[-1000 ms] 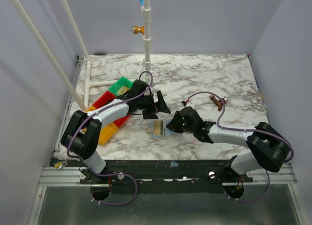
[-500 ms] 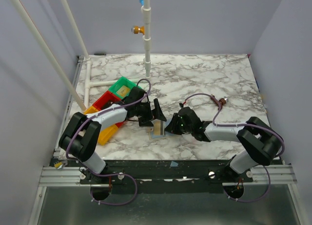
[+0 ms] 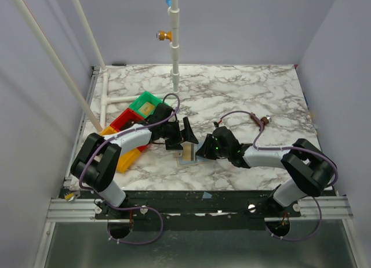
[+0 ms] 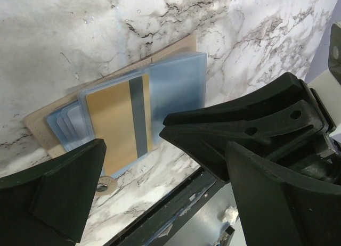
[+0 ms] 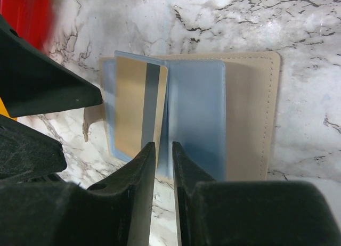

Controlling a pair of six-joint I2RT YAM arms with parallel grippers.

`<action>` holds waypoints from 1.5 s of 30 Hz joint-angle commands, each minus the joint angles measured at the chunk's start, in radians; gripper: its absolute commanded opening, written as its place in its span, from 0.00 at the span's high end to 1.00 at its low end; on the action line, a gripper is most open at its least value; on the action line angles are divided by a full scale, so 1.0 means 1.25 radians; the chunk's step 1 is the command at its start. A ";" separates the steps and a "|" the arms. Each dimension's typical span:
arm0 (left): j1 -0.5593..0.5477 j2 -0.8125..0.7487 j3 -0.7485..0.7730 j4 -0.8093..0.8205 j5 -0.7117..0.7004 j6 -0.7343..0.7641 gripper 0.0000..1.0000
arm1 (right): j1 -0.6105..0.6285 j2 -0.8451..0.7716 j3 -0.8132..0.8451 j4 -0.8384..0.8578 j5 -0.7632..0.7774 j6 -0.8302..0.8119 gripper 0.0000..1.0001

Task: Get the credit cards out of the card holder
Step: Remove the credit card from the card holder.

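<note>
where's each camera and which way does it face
top external: above, behind the bases, facing down at the table; both arms, left gripper, right gripper show
left wrist: on the left arm, facing down at the card holder; its open fingers show
right wrist: on the right arm, facing down; its narrowed fingers show
both wrists share the gold card

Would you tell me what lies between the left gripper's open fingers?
In the left wrist view, the open card holder, a gold card in its blue sleeves, and the right gripper's fingers lie between the left gripper's fingers.
</note>
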 commanded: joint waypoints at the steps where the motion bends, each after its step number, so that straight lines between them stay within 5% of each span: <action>1: 0.002 0.018 -0.012 0.027 0.002 0.009 0.02 | -0.009 0.016 0.017 0.018 -0.014 0.007 0.77; 25: -0.018 0.058 -0.019 0.050 0.000 -0.008 0.02 | -0.021 0.047 0.025 0.033 -0.033 0.013 0.74; 45: -0.019 0.077 -0.024 0.044 -0.005 -0.015 0.02 | -0.087 0.115 -0.040 0.195 -0.181 0.103 0.75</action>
